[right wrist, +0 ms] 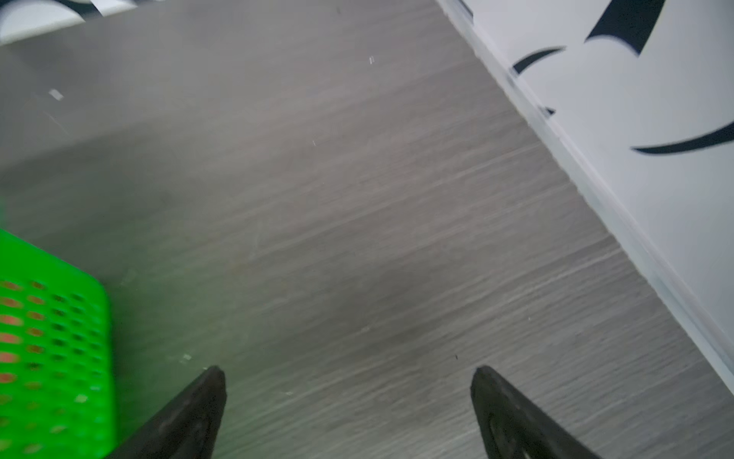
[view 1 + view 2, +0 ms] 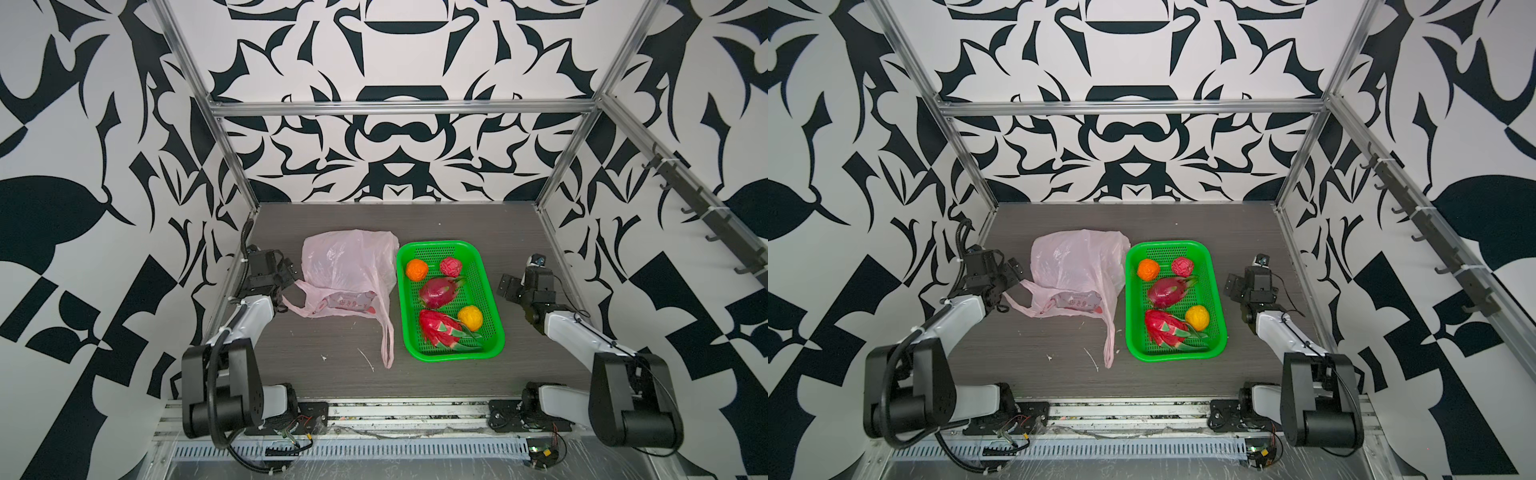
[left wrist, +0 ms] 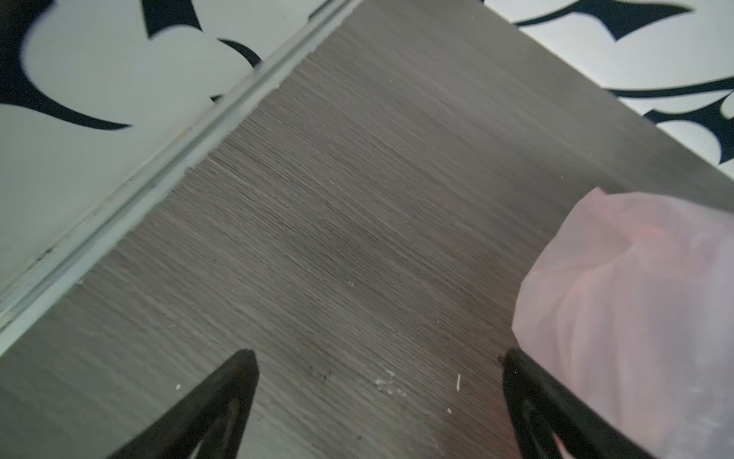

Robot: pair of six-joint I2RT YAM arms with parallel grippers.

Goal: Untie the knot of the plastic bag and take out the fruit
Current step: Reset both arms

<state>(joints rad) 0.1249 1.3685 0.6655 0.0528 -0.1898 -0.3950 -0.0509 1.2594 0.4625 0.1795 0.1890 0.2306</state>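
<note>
The pink plastic bag (image 2: 349,270) (image 2: 1077,266) lies puffed up on the table. Its two handle loops lie apart and no knot shows. The fruit sits in the green basket (image 2: 494,332): an orange ball (image 2: 417,269), a bumpy red ball (image 2: 451,266), a yellow-orange ball (image 2: 470,317) and two dragon fruits (image 2: 436,292) (image 2: 440,334). My left gripper (image 2: 286,272) (image 3: 379,353) stands open just left of the bag (image 3: 635,318), one finger beside its edge, nothing between the jaws. My right gripper (image 2: 509,286) (image 1: 348,371) is open over bare table right of the basket (image 1: 51,357).
The dark wood-grain table (image 2: 332,365) is walled by patterned panels with aluminium rails on the left, right and back. A few white scraps (image 2: 365,357) lie in front of the bag. Both arm bases stand at the front edge.
</note>
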